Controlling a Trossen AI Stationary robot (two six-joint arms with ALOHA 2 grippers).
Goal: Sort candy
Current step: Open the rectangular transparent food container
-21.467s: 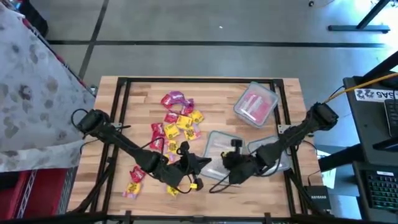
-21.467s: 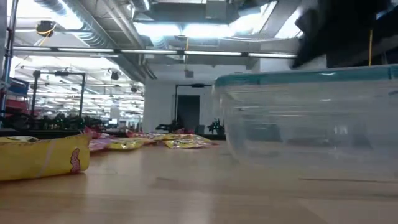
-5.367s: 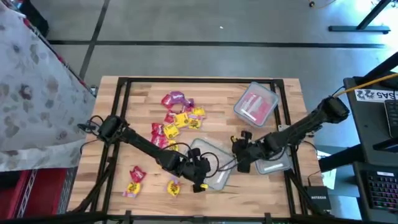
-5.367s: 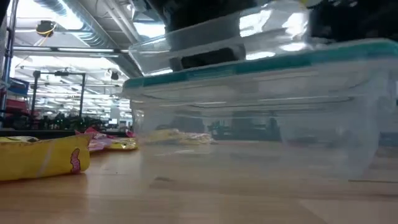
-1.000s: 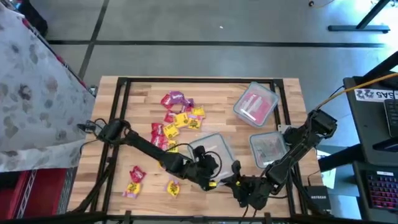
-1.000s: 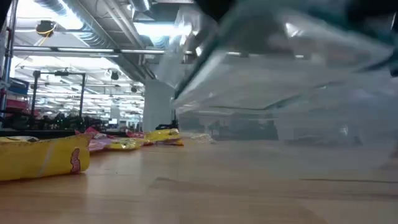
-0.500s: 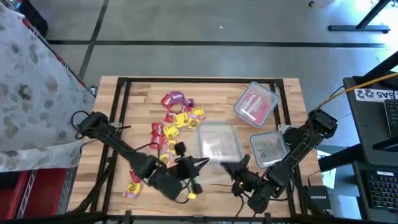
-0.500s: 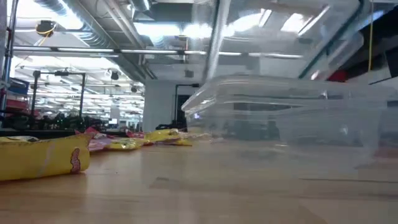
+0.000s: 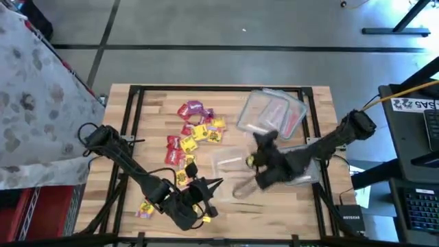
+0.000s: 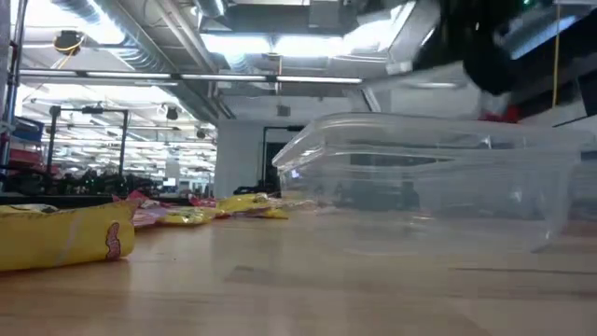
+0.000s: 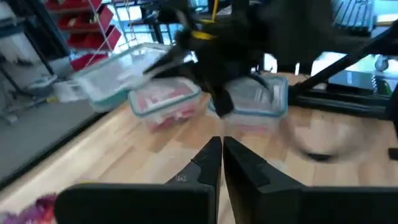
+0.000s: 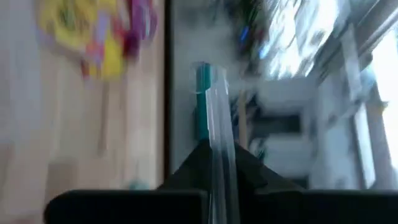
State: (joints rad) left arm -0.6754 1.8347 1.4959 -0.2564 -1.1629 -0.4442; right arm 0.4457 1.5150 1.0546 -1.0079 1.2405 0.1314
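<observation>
The candy (image 9: 194,134), a scatter of small flat wrapped packets in red, yellow and a few in purple, lies on the left half of the wooden slatted table (image 9: 158,96), from near the far edge down towards the near-left corner. One yellow packet (image 10: 62,235) lies close to the near edge in the low view.

The left gripper (image 9: 206,194) sits near the near edge of the table, just right of the nearest yellow packets and apart from the main scatter. In the left wrist view its two dark fingers (image 11: 208,163) stand almost together with only a narrow slit between them, and nothing is held.

The right gripper (image 9: 255,159) is right of the table's centre, well apart from the candy. In the right wrist view its fingers (image 12: 193,163) are clamped on the edge of a thin clear plastic lid with a teal rim (image 12: 214,118). In the high view this lid (image 9: 259,114) hangs tilted over the far-right part of the table, partly over a clear rectangular tub holding red packets (image 9: 288,120).

An empty clear rectangular tub (image 9: 228,162) stands at the table's centre, just left of the right gripper. Another clear tub (image 9: 302,171) sits near the right edge, partly under the right arm.
</observation>
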